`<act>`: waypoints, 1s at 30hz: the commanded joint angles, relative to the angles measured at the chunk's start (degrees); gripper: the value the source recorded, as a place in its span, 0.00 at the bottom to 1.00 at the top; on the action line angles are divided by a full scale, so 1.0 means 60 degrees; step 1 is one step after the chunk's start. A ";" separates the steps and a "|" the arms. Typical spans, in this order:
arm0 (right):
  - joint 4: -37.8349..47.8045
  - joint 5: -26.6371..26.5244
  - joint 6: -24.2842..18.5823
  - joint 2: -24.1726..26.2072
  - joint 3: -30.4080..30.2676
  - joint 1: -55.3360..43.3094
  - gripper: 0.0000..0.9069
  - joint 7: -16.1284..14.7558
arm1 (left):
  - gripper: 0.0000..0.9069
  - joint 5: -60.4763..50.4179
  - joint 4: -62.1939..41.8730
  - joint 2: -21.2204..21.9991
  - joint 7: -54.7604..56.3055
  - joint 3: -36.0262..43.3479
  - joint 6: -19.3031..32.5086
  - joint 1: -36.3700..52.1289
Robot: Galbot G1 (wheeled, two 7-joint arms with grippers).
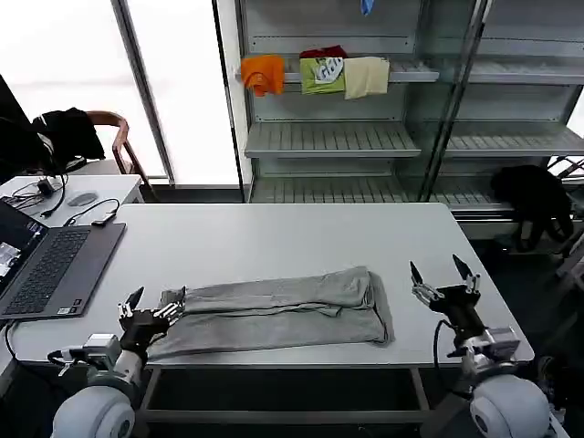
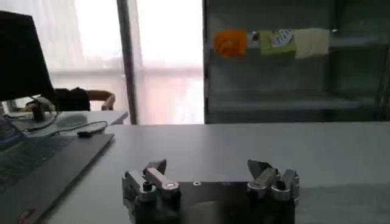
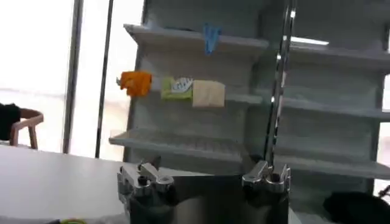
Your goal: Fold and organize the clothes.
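Observation:
A light grey shirt [image 1: 274,310], folded into a long strip, lies near the front edge of the white table [image 1: 274,237]. My left gripper [image 1: 155,306] hovers open at the strip's left end, fingers spread and holding nothing. My right gripper [image 1: 442,274] stands open to the right of the shirt, a short gap away, nothing between its fingers. In the left wrist view the left gripper [image 2: 207,167] is spread over bare tabletop. In the right wrist view the right gripper [image 3: 207,167] points toward the shelves.
An open laptop [image 1: 46,265] sits on the table's left side with cables behind it. A chair with a black jacket [image 1: 64,132] stands at the back left. Metal shelves [image 1: 338,137] behind hold orange, green and cream cloths [image 1: 315,73]. A dark bag [image 1: 534,196] lies at the right.

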State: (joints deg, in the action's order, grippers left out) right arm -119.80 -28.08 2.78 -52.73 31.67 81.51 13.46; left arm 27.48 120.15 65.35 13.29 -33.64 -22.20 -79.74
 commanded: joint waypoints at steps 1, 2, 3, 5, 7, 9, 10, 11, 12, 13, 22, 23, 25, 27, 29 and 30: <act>0.0127 -0.0028 -0.1639 -0.0177 0.0993 0.1553 1.00 -0.0352 | 1.00 -0.0082 -0.0785 0.1149 0.0172 -0.0373 0.0972 -0.0288; 0.0147 -0.0027 -0.1653 -0.0187 0.1033 0.1607 1.00 -0.0353 | 1.00 -0.0094 -0.0938 0.1159 0.0218 -0.0365 0.0920 -0.0282; 0.0159 -0.0029 -0.1662 -0.0186 0.1046 0.1630 1.00 -0.0351 | 1.00 -0.0110 -0.0960 0.1166 0.0253 -0.0343 0.0919 -0.0288; 0.0171 -0.0027 -0.1671 -0.0188 0.1078 0.1668 1.00 -0.0341 | 1.00 -0.0110 -0.1168 0.1233 0.0370 -0.0214 0.0843 -0.0280; 0.0145 -0.0020 -0.1650 -0.0201 0.1094 0.1651 1.00 -0.0344 | 1.00 -0.0109 -0.1271 0.1372 0.0432 -0.0119 0.0748 -0.0193; 0.0108 -0.0015 -0.1620 -0.0222 0.1100 0.1618 1.00 -0.0343 | 1.00 -0.0106 -0.1390 0.1437 0.0423 -0.0075 0.0675 -0.0093; 0.0091 0.0002 -0.1600 -0.0252 0.1107 0.1605 1.00 -0.0341 | 1.00 -0.0096 -0.1472 0.1494 0.0443 -0.0044 0.0586 -0.0004; 0.0054 0.0000 -0.1576 -0.0263 0.1111 0.1597 1.00 -0.0341 | 1.00 -0.0077 -0.1503 0.1511 0.0465 -0.0028 0.0540 0.0035; 0.0045 -0.0003 -0.1569 -0.0263 0.1109 0.1601 1.00 -0.0340 | 1.00 -0.0057 -0.1510 0.1518 0.0472 -0.0022 0.0530 0.0060; 0.0043 0.0000 -0.1567 -0.0251 0.1110 0.1602 1.00 -0.0349 | 1.00 0.0062 -0.1497 0.1535 0.0494 -0.0011 0.0481 0.0100; 0.0096 0.0003 -0.1494 -0.0265 0.1020 0.1496 1.00 -0.0362 | 0.93 0.0673 -0.1682 0.1645 0.0544 0.0068 0.0202 0.0399; 0.0086 0.0001 -0.1486 -0.0266 0.1018 0.1484 1.00 -0.0362 | 0.88 0.0668 -0.1702 0.1653 0.0542 0.0083 0.0198 0.0404; 0.0082 -0.0001 -0.1464 -0.0265 0.1017 0.1433 1.00 -0.0363 | 0.49 0.0641 -0.1771 0.1691 0.0542 0.0123 0.0198 0.0443; 0.0079 -0.0001 -0.1461 -0.0270 0.1004 0.1416 1.00 -0.0362 | 0.18 0.0646 -0.1798 0.1719 0.0542 0.0150 0.0198 0.0459; 0.0077 0.0002 -0.1459 -0.0273 0.0991 0.1411 1.00 -0.0369 | 0.02 0.0613 -0.1794 0.1741 0.0544 0.0174 0.0204 0.0460; 0.0082 0.0010 -0.1460 -0.0276 0.0989 0.1404 1.00 -0.0369 | 0.02 0.0621 -0.1780 0.1744 0.0545 0.0189 0.0203 0.0457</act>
State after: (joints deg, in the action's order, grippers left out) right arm -119.31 -28.03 -5.41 -54.27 37.20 89.35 11.41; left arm 30.13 110.47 75.13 16.43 -32.66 -20.74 -77.40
